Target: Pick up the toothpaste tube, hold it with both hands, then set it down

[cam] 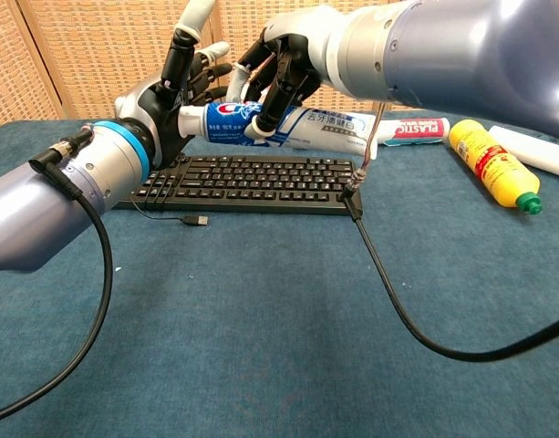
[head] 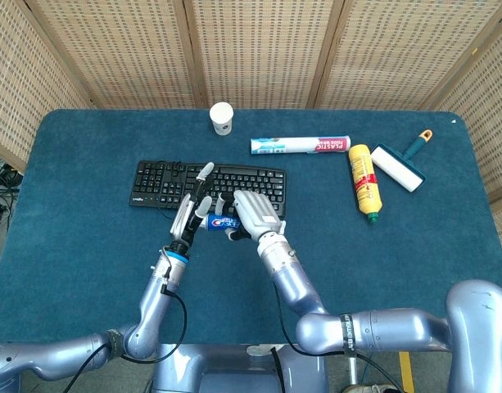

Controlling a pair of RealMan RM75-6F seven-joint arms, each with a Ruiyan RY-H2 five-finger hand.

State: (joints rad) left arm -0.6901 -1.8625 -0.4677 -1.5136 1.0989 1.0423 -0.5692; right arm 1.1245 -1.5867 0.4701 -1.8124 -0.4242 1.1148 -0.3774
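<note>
The toothpaste tube, white with blue and red print, is held level above the table, just in front of the keyboard. My right hand wraps its fingers over the tube's middle from above. My left hand is open beside the cap end, with some fingers stretched up and away. The tube's far end pokes out to the right of my right hand in the chest view.
A black keyboard lies behind the hands, with its loose USB cable in front. Farther back are a paper cup, a plastic-wrap box, a yellow bottle and a lint roller.
</note>
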